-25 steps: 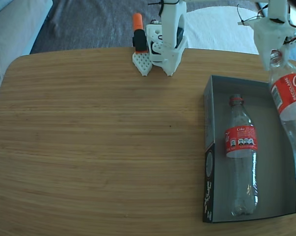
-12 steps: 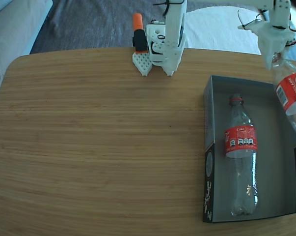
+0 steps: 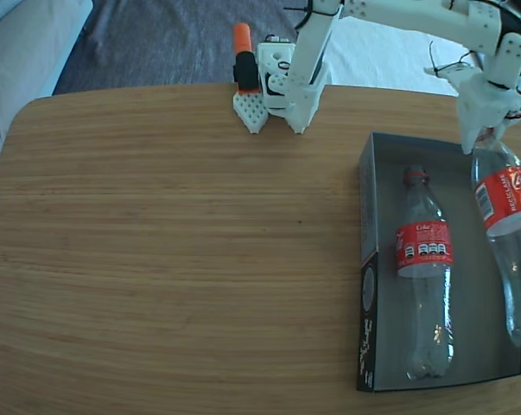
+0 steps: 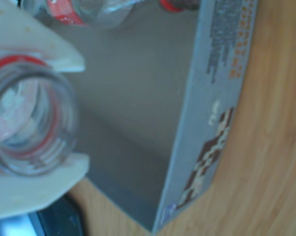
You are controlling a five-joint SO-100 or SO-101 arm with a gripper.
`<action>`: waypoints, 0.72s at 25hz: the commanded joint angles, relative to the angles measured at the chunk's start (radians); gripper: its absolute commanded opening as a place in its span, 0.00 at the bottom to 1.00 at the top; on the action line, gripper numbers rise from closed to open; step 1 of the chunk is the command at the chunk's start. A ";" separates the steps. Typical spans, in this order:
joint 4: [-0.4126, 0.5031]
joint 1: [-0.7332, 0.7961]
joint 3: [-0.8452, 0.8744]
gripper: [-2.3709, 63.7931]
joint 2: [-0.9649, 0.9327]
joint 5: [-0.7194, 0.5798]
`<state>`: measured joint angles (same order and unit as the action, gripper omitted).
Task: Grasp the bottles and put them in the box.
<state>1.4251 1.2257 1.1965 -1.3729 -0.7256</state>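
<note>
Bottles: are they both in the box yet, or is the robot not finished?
Nearly finished. One bottle already lies flat in the box. The second bottle is in hand: the pincer grips its neck, and it hangs tilted over the box's right side in the fixed view. What's left is laying it down beside the first and letting go.

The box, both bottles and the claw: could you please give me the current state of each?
box: open-topped, one bottle flat inside.
lying bottle: uncapped, resting in the box's left half.
held bottle: uncapped, gripped by its neck, over the box's right half.
claw: shut on the held bottle's neck.
</note>
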 commanded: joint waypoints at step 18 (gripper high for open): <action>0.143 -0.061 -0.400 0.03 0.230 0.235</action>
<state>1.5570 1.1720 0.8636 -1.1167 -0.5338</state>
